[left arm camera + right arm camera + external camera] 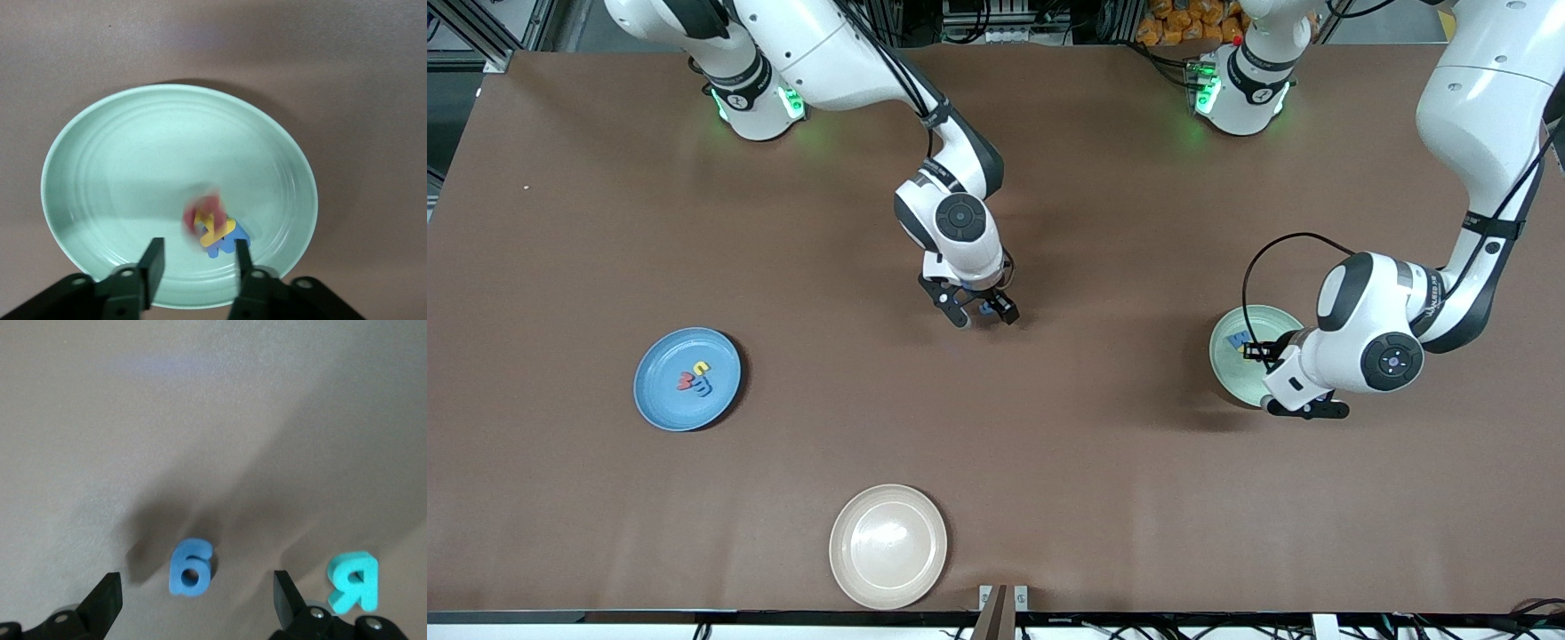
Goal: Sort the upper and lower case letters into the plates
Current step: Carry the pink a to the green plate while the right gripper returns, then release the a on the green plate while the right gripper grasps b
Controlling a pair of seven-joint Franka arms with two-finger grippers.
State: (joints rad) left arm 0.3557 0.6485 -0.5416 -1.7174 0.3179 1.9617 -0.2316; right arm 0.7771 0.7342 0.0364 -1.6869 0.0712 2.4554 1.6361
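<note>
My left gripper (1256,353) (198,245) hangs open over the pale green plate (1232,373) (120,167) with nothing between its fingers. In that plate a blurred red letter (203,210) lies on a yellow letter (217,230) and a blue one (230,245). At the table's middle my right gripper (983,313) (195,580) stands open, low over the table, its fingers on either side of a small blue letter (191,568) (987,308). A teal letter R (353,582) lies beside it, outside the fingers. The blue plate (660,391), toward the right arm's end, holds red, yellow and blue letters (695,377).
A cream-beige plate (888,546) with nothing in it lies near the table's front edge, nearer to the front camera than my right gripper. Bare brown table (1103,462) stretches between the three plates.
</note>
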